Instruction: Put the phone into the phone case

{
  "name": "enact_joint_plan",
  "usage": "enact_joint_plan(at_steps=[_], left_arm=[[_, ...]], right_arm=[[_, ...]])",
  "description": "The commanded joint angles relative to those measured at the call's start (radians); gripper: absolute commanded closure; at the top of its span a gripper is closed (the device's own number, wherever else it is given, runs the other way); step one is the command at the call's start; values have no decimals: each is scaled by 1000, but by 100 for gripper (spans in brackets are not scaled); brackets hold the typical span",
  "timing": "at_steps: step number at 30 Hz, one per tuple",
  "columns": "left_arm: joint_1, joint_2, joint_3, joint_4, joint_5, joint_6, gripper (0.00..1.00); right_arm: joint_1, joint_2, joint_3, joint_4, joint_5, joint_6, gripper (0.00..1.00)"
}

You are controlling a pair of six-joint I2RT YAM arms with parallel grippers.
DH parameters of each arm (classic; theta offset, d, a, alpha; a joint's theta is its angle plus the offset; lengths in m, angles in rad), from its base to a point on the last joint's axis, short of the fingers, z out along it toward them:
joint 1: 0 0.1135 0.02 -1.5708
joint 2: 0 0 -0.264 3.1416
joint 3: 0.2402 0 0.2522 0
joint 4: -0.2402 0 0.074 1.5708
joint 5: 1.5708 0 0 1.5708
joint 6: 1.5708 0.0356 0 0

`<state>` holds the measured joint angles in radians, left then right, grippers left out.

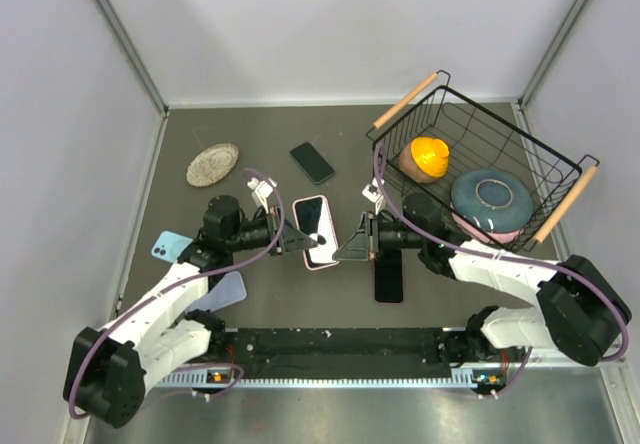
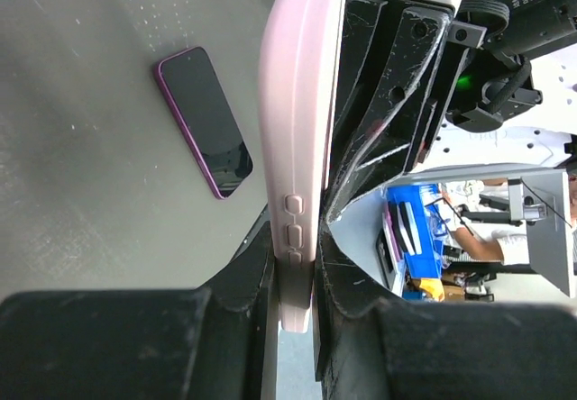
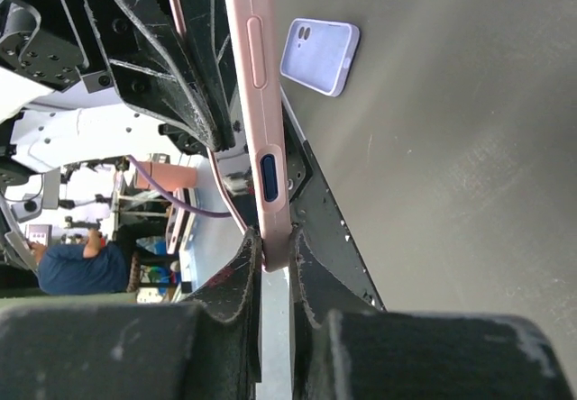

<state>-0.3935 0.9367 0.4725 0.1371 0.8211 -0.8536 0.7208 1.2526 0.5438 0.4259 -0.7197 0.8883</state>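
Note:
A pink phone case (image 1: 321, 263) is held well above the table's middle, with a glossy-screened phone (image 1: 312, 220) lying inside its frame. My left gripper (image 1: 297, 236) is shut on the case's left long edge and my right gripper (image 1: 351, 243) on its right long edge. In the left wrist view the pink case (image 2: 293, 139) stands edge-on, pinched by the gripper (image 2: 294, 269). From the right wrist, the case (image 3: 257, 103) is likewise clamped at its corner by the gripper (image 3: 275, 249). How deep the phone sits I cannot tell.
A black phone (image 1: 313, 162) lies behind the case and another (image 1: 389, 279) under the right arm. A purple-rimmed phone (image 2: 203, 121) lies on the table. Light-blue (image 1: 171, 246) and lilac (image 1: 228, 289) cases lie left. A woven coaster (image 1: 212, 164) and wire basket (image 1: 545, 159) stand behind.

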Motion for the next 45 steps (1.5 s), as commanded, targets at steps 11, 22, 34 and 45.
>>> enact_joint_plan(at_steps=[11,22,34,45], left_arm=[[4,288,150,-229,-117,180,100],[-4,600,224,-169,-34,134,100],[-7,656,324,-448,-269,257,70],[-7,510,333,-524,-431,212,48]], right_arm=[[22,-231,148,-462,308,-230,8],[20,-306,151,-549,382,-270,1],[20,-314,186,-619,420,-305,1],[22,-328,220,-699,460,-328,2]])
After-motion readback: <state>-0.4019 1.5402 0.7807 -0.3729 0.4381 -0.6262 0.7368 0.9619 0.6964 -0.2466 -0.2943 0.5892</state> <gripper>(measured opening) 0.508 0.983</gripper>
